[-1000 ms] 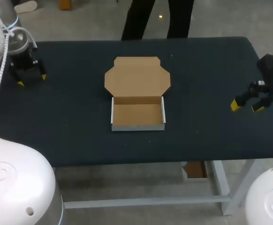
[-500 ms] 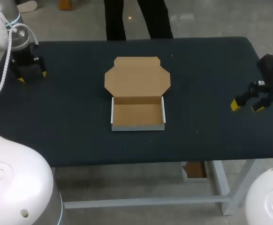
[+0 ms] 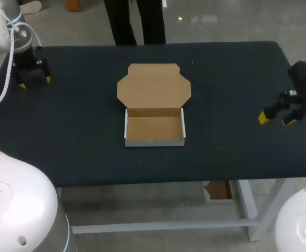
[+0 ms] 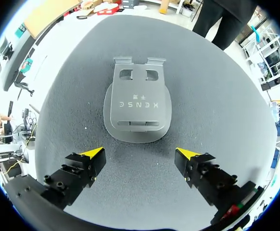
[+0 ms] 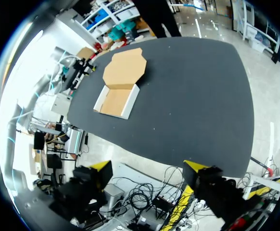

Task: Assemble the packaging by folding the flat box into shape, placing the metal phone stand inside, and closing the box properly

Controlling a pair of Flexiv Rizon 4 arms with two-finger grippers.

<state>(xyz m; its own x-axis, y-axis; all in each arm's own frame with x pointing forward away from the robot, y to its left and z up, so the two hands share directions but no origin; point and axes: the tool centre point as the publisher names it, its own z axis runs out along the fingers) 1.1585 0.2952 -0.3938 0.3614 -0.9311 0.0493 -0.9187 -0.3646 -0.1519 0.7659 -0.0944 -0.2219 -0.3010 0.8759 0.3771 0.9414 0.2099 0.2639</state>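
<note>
Left gripper [image 4: 140,154] hangs spread wide above the table [image 3: 232,79], its 2 fingers [image 4: 82,166] well apart with nothing between them. The grey metal phone stand [image 4: 136,108] lies flat on the cloth just ahead of the yellow tips, roughly centred on the gap. That line-up looks like a set-up for a pick, and the opening seems broad enough to take the stand across its width. In the head view the arm itself hides the stand. Measured from the box [image 3: 154,107], this gripper and the stand sit well off to the box's left and somewhat beyond its far end, so I judge the stand needs a long carry to reach it. The box stands mid-table already folded into shape. Its tray [image 3: 154,129] has 4 low walls raised and holds nothing, and its lid [image 3: 154,86] lies flat and open on the far side of the tray, hinged to the back wall. With the lid thrown back, the tray is open from above, which suits lowering the stand straight in. Right gripper [image 3: 275,119] is well apart from the box on its right, about level with the tray and out by the table's edge. Its fingers are also spread and empty. It looks parked there to keep the path to the box free, and it is probably kept for closing the lid. By my reading, folding is done, and loading and closing remain.
</note>
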